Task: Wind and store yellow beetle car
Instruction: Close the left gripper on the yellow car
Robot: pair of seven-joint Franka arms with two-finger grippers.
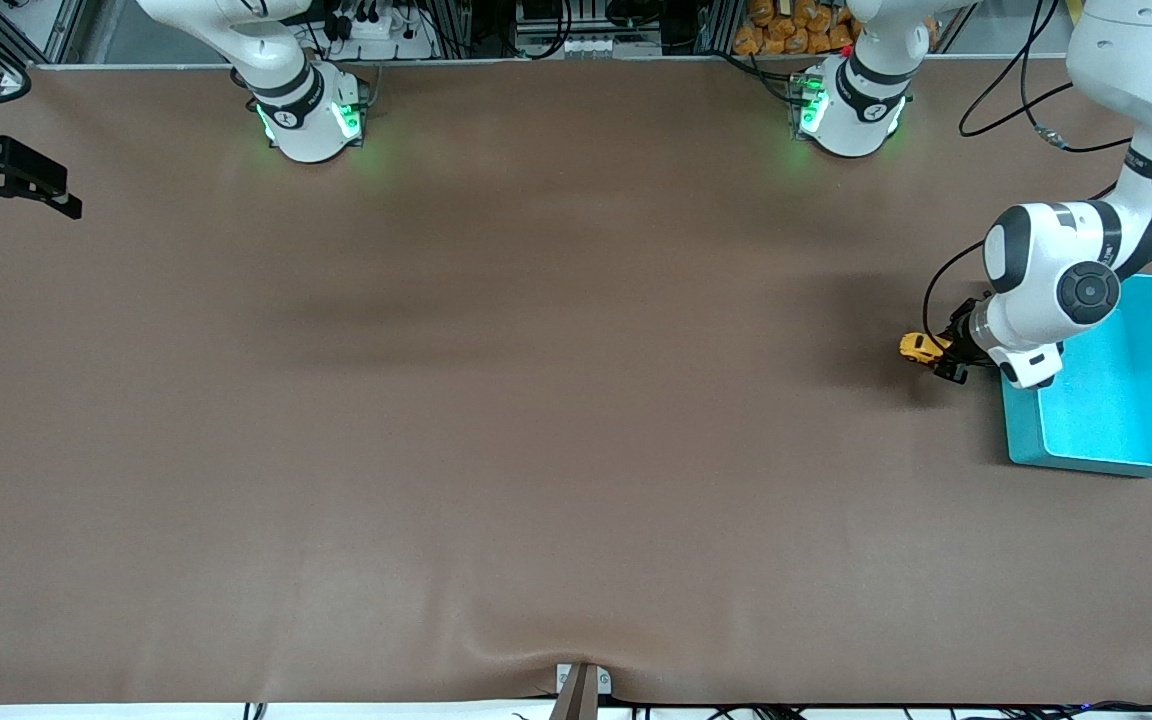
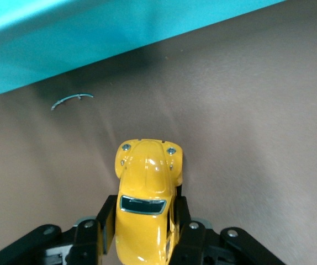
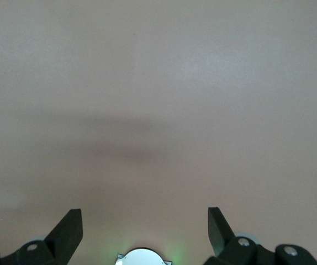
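The yellow beetle car point(image 1: 920, 347) sits low on the brown table beside the teal bin point(image 1: 1021, 425), toward the left arm's end. My left gripper point(image 1: 942, 358) is shut on it, one black finger pressed against each side of the body. In the left wrist view, the car point(image 2: 147, 187) fills the space in my left gripper point(image 2: 144, 216), its rounded nose pointing away from the wrist and the bin's wall point(image 2: 92, 38) just past it. My right gripper point(image 1: 56, 195) waits at the right arm's end of the table. In its wrist view, the right gripper point(image 3: 143, 216) is open over bare mat.
The teal bin's inside point(image 1: 1126, 370) shows nothing in it, and the left arm's wrist hangs over its rim. A thin curved teal sliver point(image 2: 70, 99) lies on the mat by the bin's wall. Both arm bases point(image 1: 311, 115) stand along the table edge farthest from the front camera.
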